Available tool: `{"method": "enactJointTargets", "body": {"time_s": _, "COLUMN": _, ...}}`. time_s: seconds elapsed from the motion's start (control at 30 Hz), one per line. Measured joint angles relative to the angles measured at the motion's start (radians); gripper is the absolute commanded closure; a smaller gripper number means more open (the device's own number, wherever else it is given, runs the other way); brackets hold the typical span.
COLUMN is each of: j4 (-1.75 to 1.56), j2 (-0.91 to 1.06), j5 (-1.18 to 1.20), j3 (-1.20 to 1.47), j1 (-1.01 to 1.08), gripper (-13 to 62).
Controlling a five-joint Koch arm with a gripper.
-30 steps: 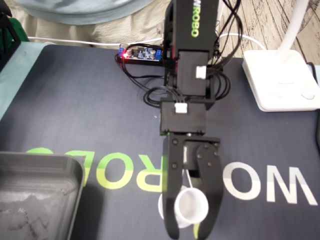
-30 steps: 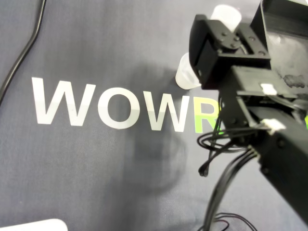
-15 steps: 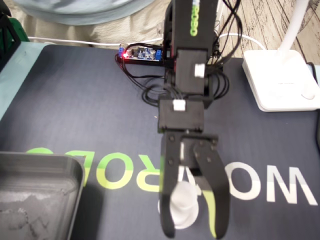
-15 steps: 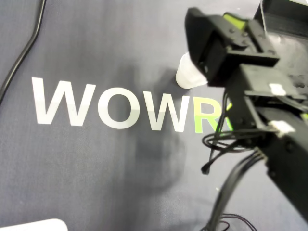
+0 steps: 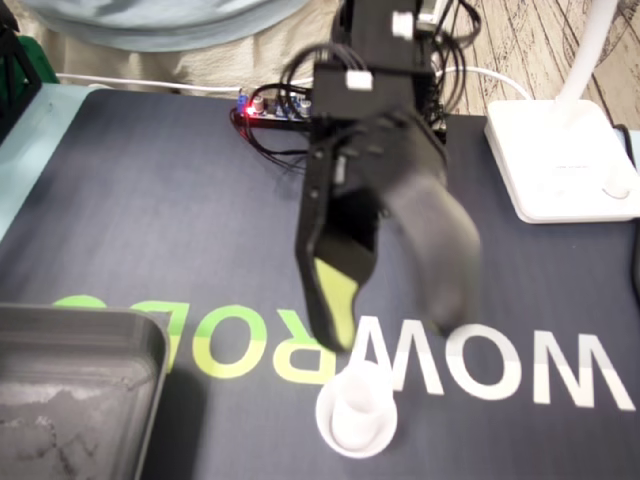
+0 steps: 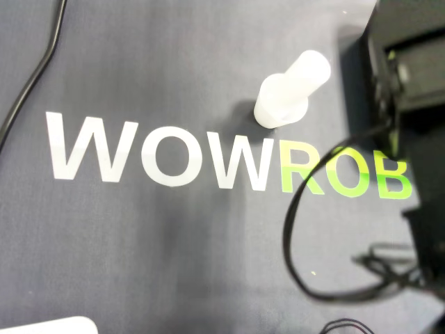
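In the fixed view the gripper (image 5: 392, 325) hangs above the mat (image 5: 150, 220). Its jaws are spread wide apart with nothing between them, and the picture of it is blurred. The left jaw has a yellow-green inner face. The peg (image 5: 355, 408), a white piece with a wide round base and a narrower stem, stands upright on the mat just below the jaw tips and clear of them, under the first W of the printed lettering. A grey tray (image 5: 80, 345) sits at the lower left, well apart from the peg. A white lamp base (image 5: 560, 160) lies at the right, and a small board (image 5: 282, 107) with a red light lies behind the arm.

In the overhead view the peg (image 6: 281, 97) stands alone on the mat (image 6: 174, 264), just above the lettering. The arm (image 6: 407, 76) fills the right edge, near the peg but not touching it. A black cable (image 6: 31, 80) runs along the left.
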Motion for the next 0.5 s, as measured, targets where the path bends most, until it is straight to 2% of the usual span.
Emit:
{"method": "enactJointTargets", "body": {"time_s": 0.17, "j4": 0.005, "j2": 0.032, "j5": 0.213, "j3": 0.209, "j1": 0.094, "gripper": 19.7}}
{"method": "enactJointTargets", "body": {"time_s": 0.27, "j4": 0.005, "j2": 0.066, "j5": 0.244, "j3": 0.318, "j1": 0.104, "gripper": 17.2}}
{"method": "enactJointTargets", "body": {"time_s": 0.5, "j4": 0.005, "j2": 0.106, "j5": 0.339, "j3": 0.442, "j1": 0.074, "gripper": 17.1}}
